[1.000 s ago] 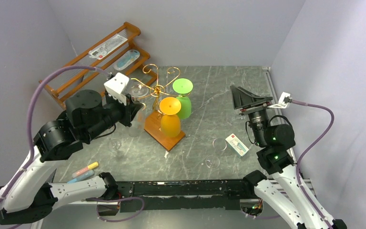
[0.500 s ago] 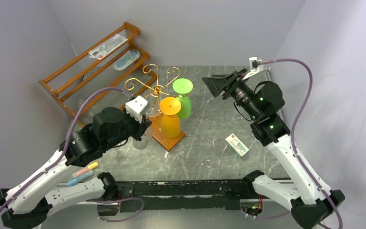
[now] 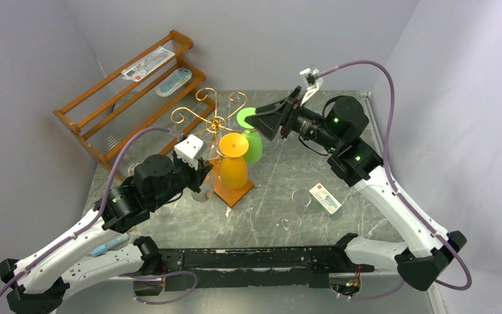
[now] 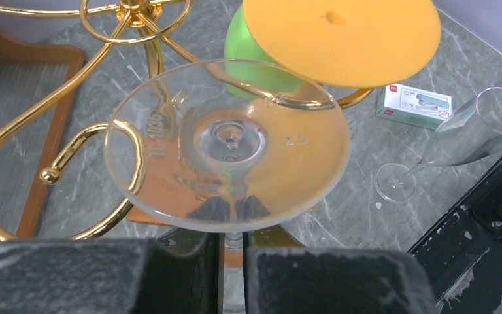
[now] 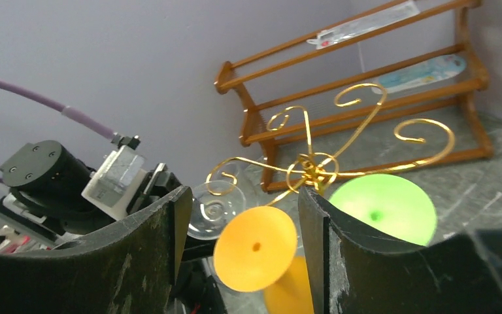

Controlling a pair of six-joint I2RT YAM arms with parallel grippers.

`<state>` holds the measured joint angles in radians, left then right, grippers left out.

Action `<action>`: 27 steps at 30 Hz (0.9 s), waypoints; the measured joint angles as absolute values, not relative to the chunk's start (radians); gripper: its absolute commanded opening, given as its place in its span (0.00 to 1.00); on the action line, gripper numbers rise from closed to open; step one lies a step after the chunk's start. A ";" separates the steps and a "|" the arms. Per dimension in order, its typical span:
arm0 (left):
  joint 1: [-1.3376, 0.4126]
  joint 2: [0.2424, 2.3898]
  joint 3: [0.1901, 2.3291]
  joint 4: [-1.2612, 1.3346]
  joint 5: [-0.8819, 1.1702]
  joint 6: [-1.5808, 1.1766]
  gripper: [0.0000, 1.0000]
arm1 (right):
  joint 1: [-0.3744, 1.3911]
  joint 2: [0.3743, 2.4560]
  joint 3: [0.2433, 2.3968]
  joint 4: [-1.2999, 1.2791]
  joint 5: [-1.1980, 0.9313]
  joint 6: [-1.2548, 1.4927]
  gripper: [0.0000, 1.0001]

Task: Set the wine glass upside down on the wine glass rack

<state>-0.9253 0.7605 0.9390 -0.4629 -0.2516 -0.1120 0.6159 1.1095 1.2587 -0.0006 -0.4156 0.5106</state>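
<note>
My left gripper (image 3: 200, 175) is shut on the stem of a clear wine glass held upside down, its round foot (image 4: 229, 140) facing the left wrist camera. The foot sits beside a curled gold arm (image 4: 59, 147) of the wine glass rack (image 3: 216, 122), overlapping it in view; I cannot tell if they touch. The rack's wooden base (image 3: 238, 191) lies under it. An orange glass (image 3: 233, 161) and a green glass (image 3: 253, 134) hang upside down on the rack. My right gripper (image 3: 263, 122) is open and empty, raised over the green glass and pointing at the rack (image 5: 314, 167).
A stepped wooden slatted shelf (image 3: 131, 85) with packets stands at the back left. A clear flute (image 4: 457, 137) stands on the table near a small white box (image 3: 325, 197). A blue marker (image 3: 108, 245) lies at the front left.
My left arm has lowered the clear glass beside the rack. My right arm has swung up and left from the table's right side to above the green glass.
</note>
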 measured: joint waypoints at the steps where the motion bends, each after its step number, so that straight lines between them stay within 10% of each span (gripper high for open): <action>1: -0.925 0.761 0.937 -0.456 -0.251 -0.112 0.05 | 0.635 1.124 1.278 -0.010 -0.414 0.501 0.64; 27: -0.629 0.771 0.851 -0.273 0.075 -0.137 0.05 | 0.816 1.637 1.807 -0.408 -0.268 0.056 0.46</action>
<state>-0.6289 0.7708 0.8513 -0.2726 0.0746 -0.1371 0.8162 1.6367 1.8072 -0.4076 -0.2680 0.0555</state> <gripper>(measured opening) 0.118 0.464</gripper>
